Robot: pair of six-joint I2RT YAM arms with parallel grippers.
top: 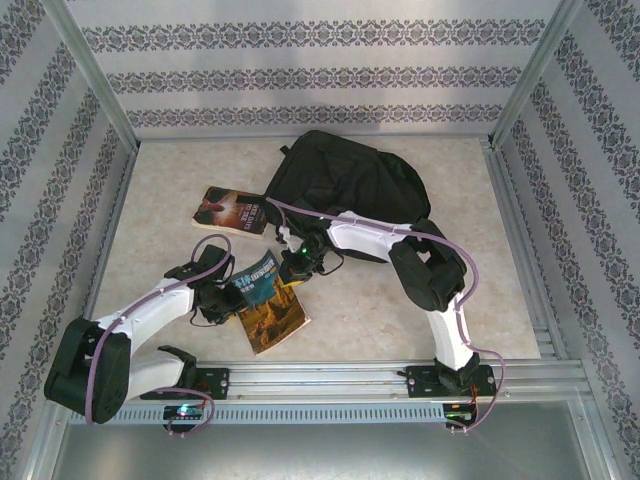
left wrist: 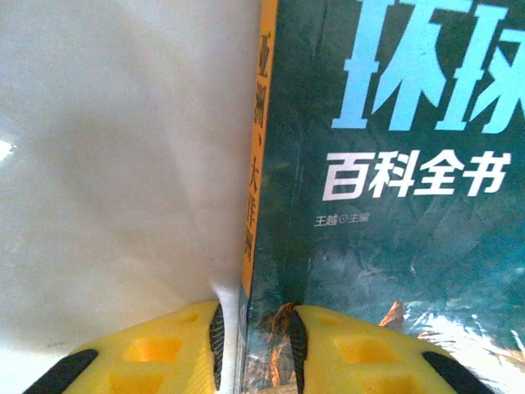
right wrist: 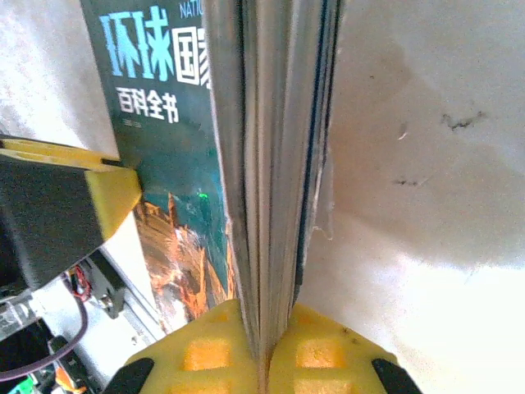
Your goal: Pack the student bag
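Student bag (top: 345,180) is lying at the far middle of the table (top: 420,310), black and slumped, with the right arm reaching across in front of it. Teal book (top: 268,305) is sitting nearer the arm bases, apart from the bag, with both grippers at it. Left gripper (left wrist: 256,341) is at the spine-side edge, jaws standing partly open. Right gripper (right wrist: 264,349) is clamping the bag-side edge, jaws almost together with page edges running in between the tips. Second book (top: 232,210) is lying flat just left of the bag; can't tell if they're touching.
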